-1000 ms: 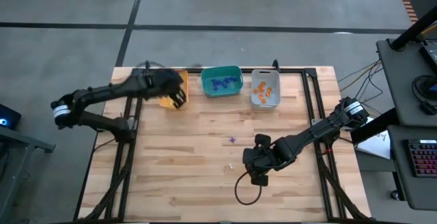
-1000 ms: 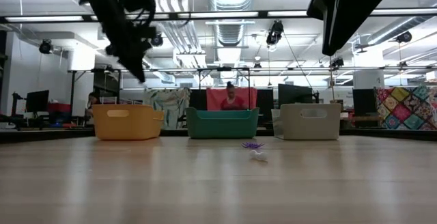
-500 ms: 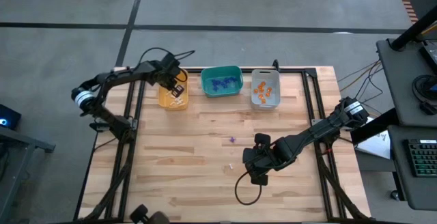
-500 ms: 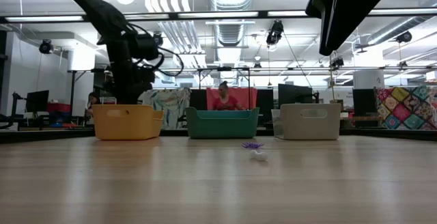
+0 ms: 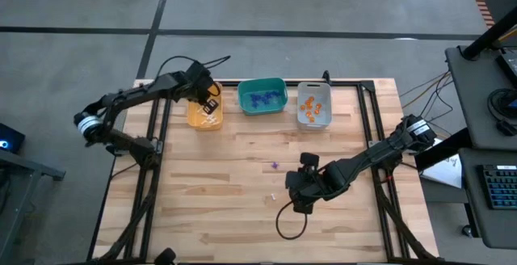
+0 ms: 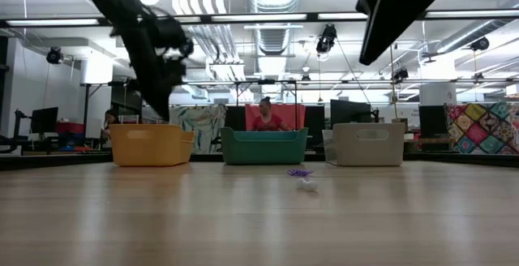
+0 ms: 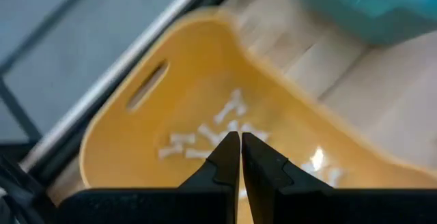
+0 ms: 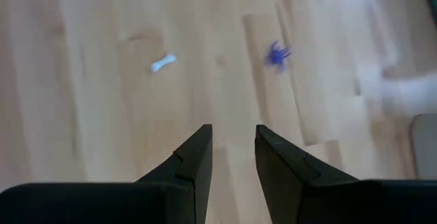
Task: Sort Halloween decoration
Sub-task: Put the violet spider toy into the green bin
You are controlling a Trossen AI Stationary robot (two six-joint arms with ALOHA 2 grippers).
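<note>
High view first: two loose trinkets lie on the bare wood near the table's middle, a purple spider [image 5: 275, 166] and, nearer the front edge, a white bone [image 5: 274, 195]. The other pieces are already sorted into three bins along the far edge: white bones in the yellow bin [image 5: 194, 119], purple-blue ones in the teal bin [image 5: 262, 86], orange ones in the grey bin [image 5: 314, 119].

The right gripper [image 5: 296, 194] hovers just beside the bone, and its wrist view shows its fingers [image 8: 194, 159] apart with only wood between them; the white bone [image 8: 162, 63] and purple spider [image 8: 276, 54] lie ahead of it, well apart from each other. The left gripper [image 5: 208, 107] hangs over the yellow bin, its fingers [image 7: 225, 159] pressed together with nothing visible between them.

Both loose pieces look like thin moulded plastic: very light, fairly stiff, smooth, and lying flat against the board, so I judge they would skid or flick away under a glancing touch. The bone seems best pinched across its narrow shaft, fingers coming straight down on either side with the tips brushing the wood. The spider's legs are probably springy, though it is too small here to be sure; closing on the central body would be safer than catching a leg. Neither seems fragile, so a firm closure is affordable, but a late or shallow one would likely close on air.
</note>
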